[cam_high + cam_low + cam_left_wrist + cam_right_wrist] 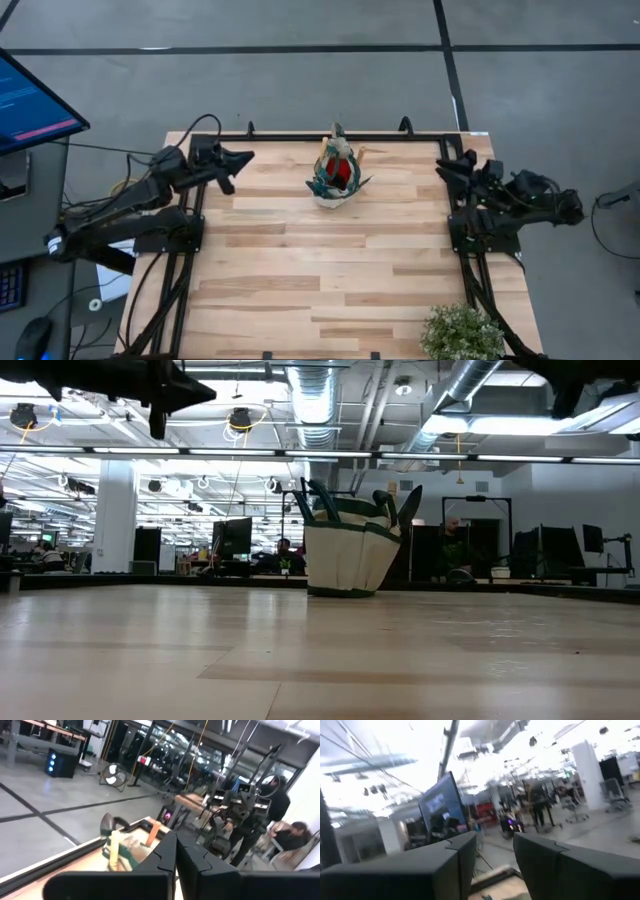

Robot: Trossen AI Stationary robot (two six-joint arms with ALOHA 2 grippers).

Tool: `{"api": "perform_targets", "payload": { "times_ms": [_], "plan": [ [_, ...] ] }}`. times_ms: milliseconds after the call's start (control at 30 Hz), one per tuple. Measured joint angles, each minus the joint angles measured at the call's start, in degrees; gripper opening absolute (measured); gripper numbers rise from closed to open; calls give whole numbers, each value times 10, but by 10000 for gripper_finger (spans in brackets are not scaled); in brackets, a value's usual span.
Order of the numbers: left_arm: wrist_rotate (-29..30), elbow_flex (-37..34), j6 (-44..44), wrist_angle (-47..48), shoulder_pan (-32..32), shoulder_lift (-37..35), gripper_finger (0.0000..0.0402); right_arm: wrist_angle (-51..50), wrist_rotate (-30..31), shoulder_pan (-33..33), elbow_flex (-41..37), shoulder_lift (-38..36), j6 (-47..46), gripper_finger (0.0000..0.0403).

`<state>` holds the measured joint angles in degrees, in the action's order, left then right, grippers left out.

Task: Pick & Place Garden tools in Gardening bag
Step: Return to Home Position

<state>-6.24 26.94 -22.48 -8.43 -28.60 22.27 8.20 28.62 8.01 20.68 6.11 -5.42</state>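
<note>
Counter [300,290]: light wooden boards; no loose tool to be seen anywhere around the gardening bag in the high view.
Left gripper [235,160]: well apart from the gardening bag on its left side, lifted off the boards, holding nothing; fingers [165,855] drawn narrow, barely a slit between them in the left wrist view.
Right gripper [445,168]: well apart from the gardening bag on its right side, also raised and holding nothing; fingers [540,855] partly open, with room showing between them.
Gardening bag [345,560]: upright on the counter between the two arms, beige wall with dark green trim, touched by neither gripper.
Leafy plant [462,333]: well apart from the gardening bag, off toward the right arm's side, not part of the job.
Garden tools [395,505]: inside the gardening bag, handles poking above its rim; exact count impossible to tell.
Red item [340,172]: nested in the bag's middle among the tools.
Done: packing, by the look of it.
Left: probably only parking both arms.
</note>
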Motion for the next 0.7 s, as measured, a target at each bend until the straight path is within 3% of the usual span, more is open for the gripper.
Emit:
{"api": "perform_targets", "payload": {
  "times_ms": [100, 267, 533, 700],
  "plan": [
    [0, 0, 10, 0, 0, 1, 4, 15, -10, 0, -32, -53, 0, 117],
    [4, 14, 26, 8, -2, -68, 3, 18, -16, 0, -42, -59, 8, 104],
    [108, 21, 42, 207, -2, -225, 3, -22, -17, 0, -42, -59, 8, 93],
    [119, 28, 72, 262, -2, -210, 3, -42, -17, -3, -63, -59, -24, 79]
  ]
}}
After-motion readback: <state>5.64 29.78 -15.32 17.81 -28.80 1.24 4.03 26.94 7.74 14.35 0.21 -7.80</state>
